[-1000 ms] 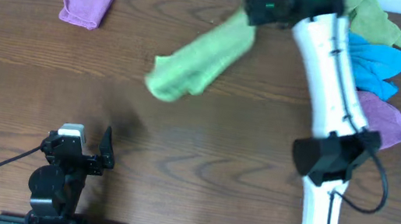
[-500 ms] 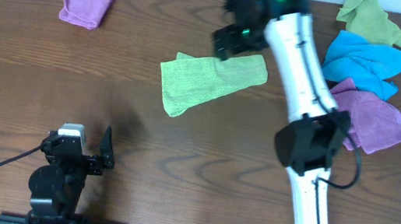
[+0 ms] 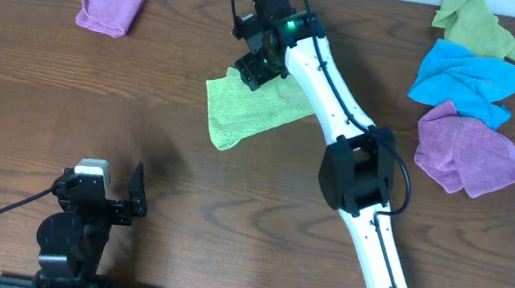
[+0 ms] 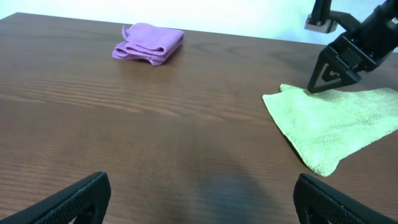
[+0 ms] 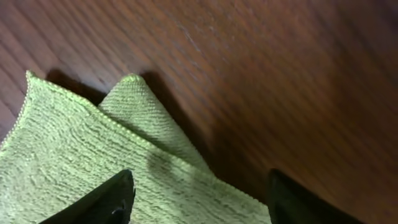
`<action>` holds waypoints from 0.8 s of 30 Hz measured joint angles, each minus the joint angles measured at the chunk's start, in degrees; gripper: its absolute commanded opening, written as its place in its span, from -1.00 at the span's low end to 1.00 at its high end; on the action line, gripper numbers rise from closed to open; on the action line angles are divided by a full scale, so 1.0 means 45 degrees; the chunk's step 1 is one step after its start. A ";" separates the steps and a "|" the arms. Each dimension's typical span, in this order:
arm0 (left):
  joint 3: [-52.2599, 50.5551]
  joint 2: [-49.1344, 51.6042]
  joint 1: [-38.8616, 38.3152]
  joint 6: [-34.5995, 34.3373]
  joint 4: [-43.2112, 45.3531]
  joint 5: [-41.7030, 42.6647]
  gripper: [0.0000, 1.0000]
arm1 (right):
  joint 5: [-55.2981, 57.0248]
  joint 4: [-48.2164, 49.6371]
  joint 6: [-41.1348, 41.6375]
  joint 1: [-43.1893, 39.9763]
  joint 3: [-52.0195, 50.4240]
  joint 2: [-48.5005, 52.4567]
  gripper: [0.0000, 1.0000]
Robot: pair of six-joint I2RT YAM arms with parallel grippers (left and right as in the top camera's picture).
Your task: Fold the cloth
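A dark brown wood-grain table (image 3: pixel 34 82) meets a plain white wall (image 4: pixel 186 12) at its far edge.

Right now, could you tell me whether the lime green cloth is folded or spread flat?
Folded, loosely: the cloth lies as a narrow doubled strip, and the right wrist view shows a second layer's corner under its top edge.

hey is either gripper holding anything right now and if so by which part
Nothing is held. The right gripper stands open over the cloth at its far edge; the left gripper is open, apart.
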 measured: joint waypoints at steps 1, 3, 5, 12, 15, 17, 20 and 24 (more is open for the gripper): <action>0.0000 0.0000 0.0000 0.0000 0.0000 0.0000 0.91 | 0.0005 0.0005 -0.0010 -0.0024 0.0005 -0.0005 0.30; 0.0000 0.0000 0.0000 0.0000 -0.0005 0.0000 0.91 | 0.0015 -0.0102 -0.0053 -0.0063 0.0015 -0.0010 0.25; 0.0000 0.0000 0.0000 0.0000 -0.0005 0.0000 0.91 | 0.0049 -0.0403 -0.0083 -0.0112 0.0015 -0.0005 0.22; 0.0000 0.0000 0.0000 0.0000 0.0000 0.0000 0.91 | 0.0068 -0.1005 -0.0097 -0.0155 0.0015 0.0000 -0.13; 0.0000 0.0000 0.0000 0.0000 0.0000 0.0000 0.91 | 0.0083 -0.1005 -0.0185 -0.0155 0.0015 0.0000 -0.42; 0.0000 0.0000 0.0000 0.0000 0.0000 0.0000 0.91 | 0.0087 -0.1035 -0.0146 -0.0155 0.0015 0.0000 0.08; 0.0000 0.0000 0.0000 0.0000 0.0000 0.0000 0.91 | 0.0097 -0.1049 -0.0170 -0.0155 0.0015 0.0005 -0.02; 0.0000 0.0000 0.0000 0.0000 0.0000 0.0000 0.91 | 0.0097 -0.1049 -0.0151 -0.0155 0.0015 0.0034 -0.09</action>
